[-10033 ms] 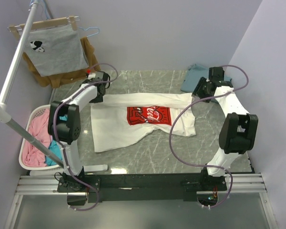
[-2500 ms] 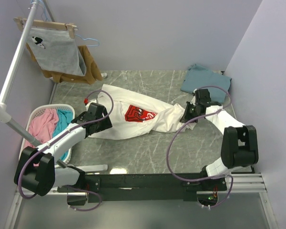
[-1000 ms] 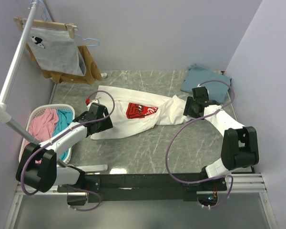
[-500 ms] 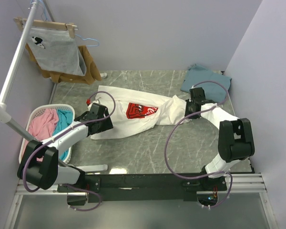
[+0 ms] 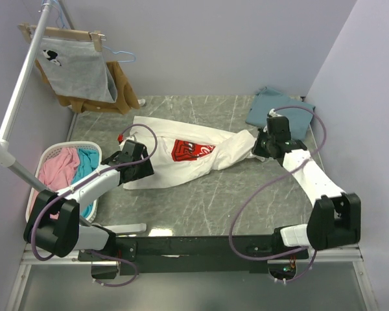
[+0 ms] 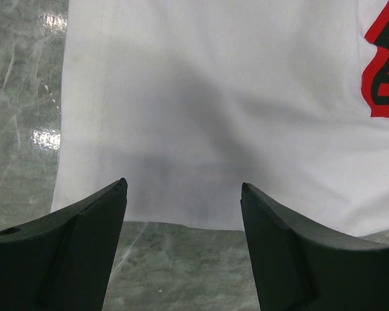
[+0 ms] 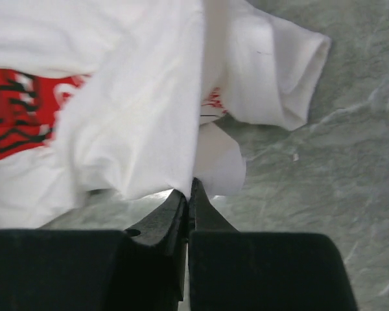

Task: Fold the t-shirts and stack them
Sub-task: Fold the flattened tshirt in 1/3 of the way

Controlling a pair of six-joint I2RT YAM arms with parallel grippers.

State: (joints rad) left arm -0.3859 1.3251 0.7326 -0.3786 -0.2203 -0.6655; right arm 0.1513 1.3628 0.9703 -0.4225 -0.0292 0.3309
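Folding is barely under way: the white t-shirt [image 5: 181,159] lies rumpled, the right gripper [image 7: 189,188] pinching its right end, the left gripper [image 6: 181,186] spread above its hem, and the teal-blue t-shirt [image 5: 275,107] beyond it unstacked.

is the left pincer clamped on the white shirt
No, the left pincer stands open, its fingers spread apart over the white shirt near its hem.

T-shirts two: white tee [image 5: 161,139], teal tee [image 5: 273,107]; laundry basket [image 5: 55,148] one.

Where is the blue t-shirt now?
The blue t-shirt lies at the far right corner of the table in the top view, beyond the right gripper.
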